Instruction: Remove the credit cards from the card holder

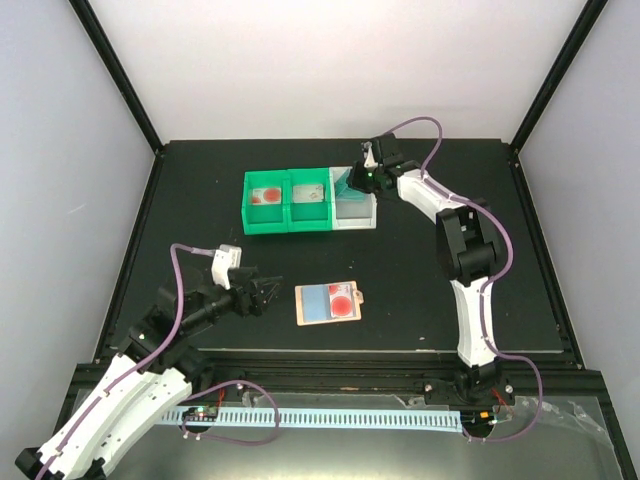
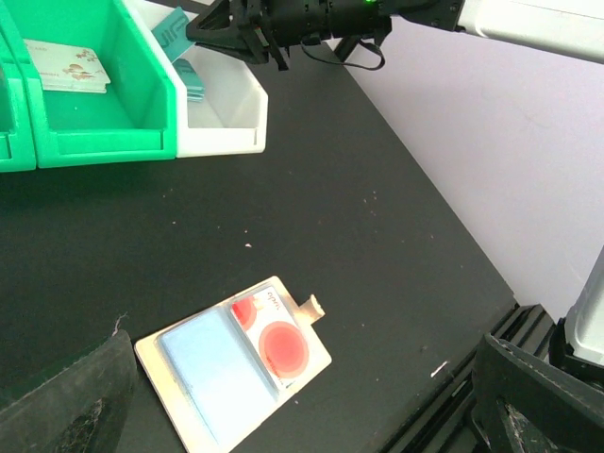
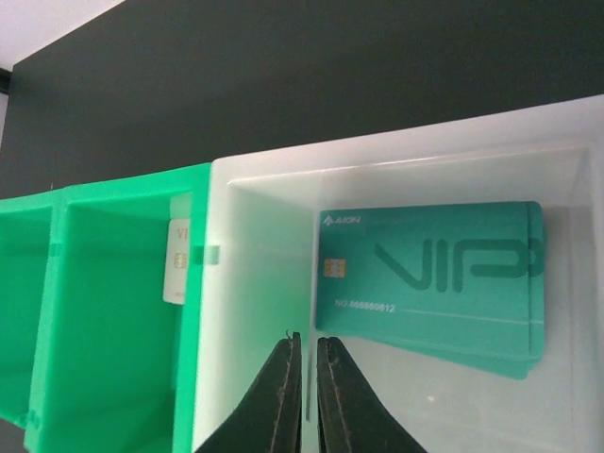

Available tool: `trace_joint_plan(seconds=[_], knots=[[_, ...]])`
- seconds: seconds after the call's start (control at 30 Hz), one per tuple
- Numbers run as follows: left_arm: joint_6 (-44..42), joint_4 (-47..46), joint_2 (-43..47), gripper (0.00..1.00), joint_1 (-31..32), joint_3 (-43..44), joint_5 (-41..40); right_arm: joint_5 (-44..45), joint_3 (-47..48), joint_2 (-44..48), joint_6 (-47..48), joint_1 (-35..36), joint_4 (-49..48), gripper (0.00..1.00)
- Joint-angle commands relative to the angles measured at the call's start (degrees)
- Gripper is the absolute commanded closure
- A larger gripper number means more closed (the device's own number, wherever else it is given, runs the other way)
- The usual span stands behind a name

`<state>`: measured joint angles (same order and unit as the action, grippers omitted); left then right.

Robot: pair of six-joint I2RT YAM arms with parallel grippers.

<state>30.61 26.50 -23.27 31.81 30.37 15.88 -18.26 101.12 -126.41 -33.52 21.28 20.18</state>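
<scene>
Grippers first: right gripper (image 3: 307, 382) pinched almost shut, a teal card held between its fingers. It hangs over the white bin (image 3: 253, 283), close to the wall shared with the green bin (image 3: 113, 311). Teal cards (image 3: 434, 274) lie stacked flat in the white bin, apart from the fingers. A stack of white cards lies flat in the adjoining green compartment; a red-and-white card (image 1: 266, 195) sits in the far-left one. Left gripper (image 1: 266, 292) spread wide, empty, well above the table (image 1: 420, 280). Card holder (image 1: 330, 304) lies open below it, not touching. Red-and-white card (image 2: 274, 342) tucked inside, next to blue-grey panel (image 2: 212, 370).
</scene>
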Motion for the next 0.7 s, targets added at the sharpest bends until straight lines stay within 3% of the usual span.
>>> trace_joint_plan(seconds=[0.0, 0.37, 0.67], knots=[[-0.73, -1.33, -0.61, 0.01, -0.49, -0.18, -0.12, 0.17, 2.41, -1.65, -0.9, -1.24, 0.76, 0.93], [-0.43, -0.15, -3.24, 0.01, -0.51, 0.28, -2.0, 1.83, 3.44, -0.12, 0.25, -2.88, 2.13, 0.74], [0.52, 2.08, -7.58, 0.01, -0.42, 1.01, -0.73, 2.69, -0.21, 7.6, 1.48, -2.99, 3.98, 0.7]])
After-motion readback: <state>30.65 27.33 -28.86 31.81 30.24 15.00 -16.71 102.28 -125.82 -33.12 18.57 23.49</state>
